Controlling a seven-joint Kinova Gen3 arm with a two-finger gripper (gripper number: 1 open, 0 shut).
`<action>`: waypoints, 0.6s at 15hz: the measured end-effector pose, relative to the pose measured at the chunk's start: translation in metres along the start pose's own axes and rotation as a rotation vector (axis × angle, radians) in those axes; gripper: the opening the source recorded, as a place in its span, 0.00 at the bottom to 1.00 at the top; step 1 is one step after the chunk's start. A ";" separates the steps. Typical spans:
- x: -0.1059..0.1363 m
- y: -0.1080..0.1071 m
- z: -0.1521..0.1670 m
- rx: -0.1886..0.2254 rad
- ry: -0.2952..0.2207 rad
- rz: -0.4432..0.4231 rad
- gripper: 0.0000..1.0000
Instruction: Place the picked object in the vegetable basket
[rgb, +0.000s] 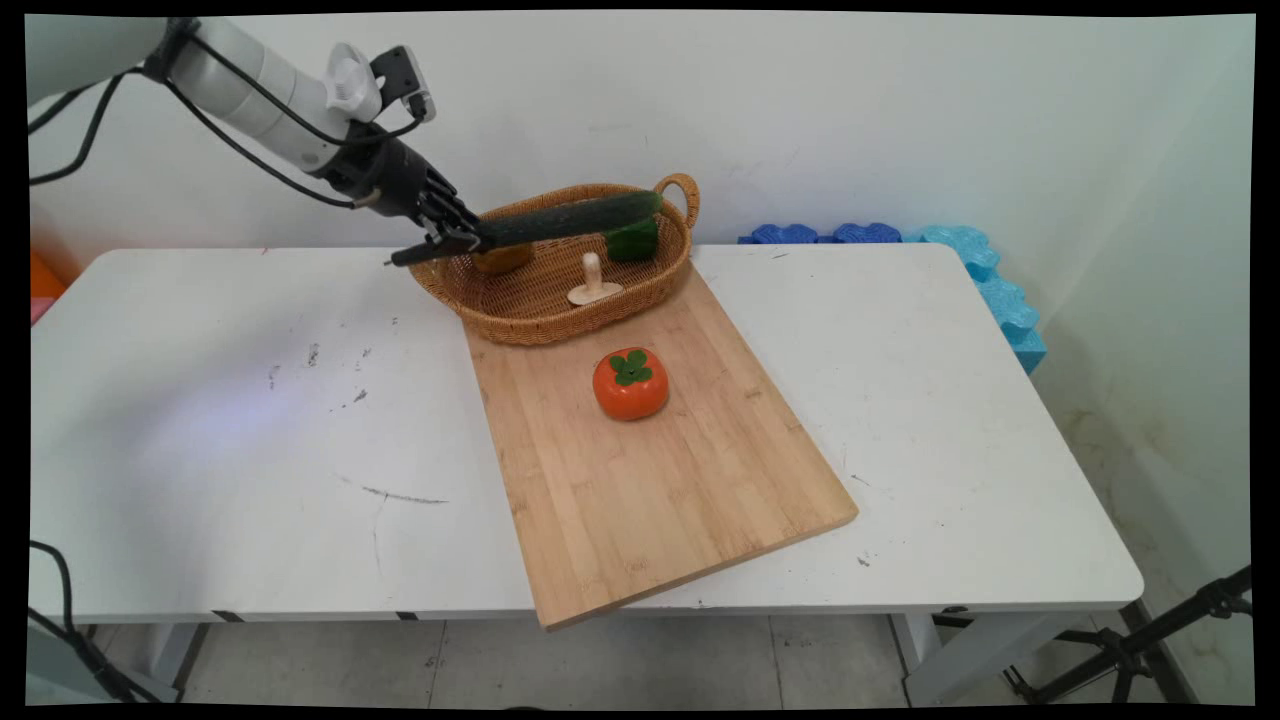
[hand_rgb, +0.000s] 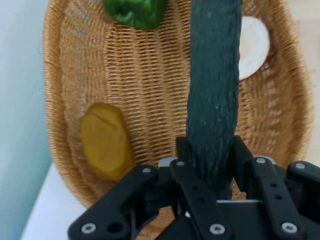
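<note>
Hand view shows the black multi-fingered gripper (hand_rgb: 210, 165) clamped on one end of a long dark-green cucumber (hand_rgb: 214, 80) – held level over the oval wicker basket (rgb: 520, 310). It looks stiff, light, probably slick-skinned – an end grip likely leaves it prone to droop; mid-length looks steadier.

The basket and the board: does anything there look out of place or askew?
The wooden board lies askew, one corner jutting past the table's near edge. The basket overlaps its far end. The gripper holds the cucumber above the basket.
</note>
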 end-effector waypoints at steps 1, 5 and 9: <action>-0.001 -0.005 0.001 -0.001 -0.004 0.023 0.00; -0.003 -0.023 0.009 -0.007 -0.019 0.111 0.00; -0.002 -0.037 0.020 -0.019 -0.026 0.188 0.00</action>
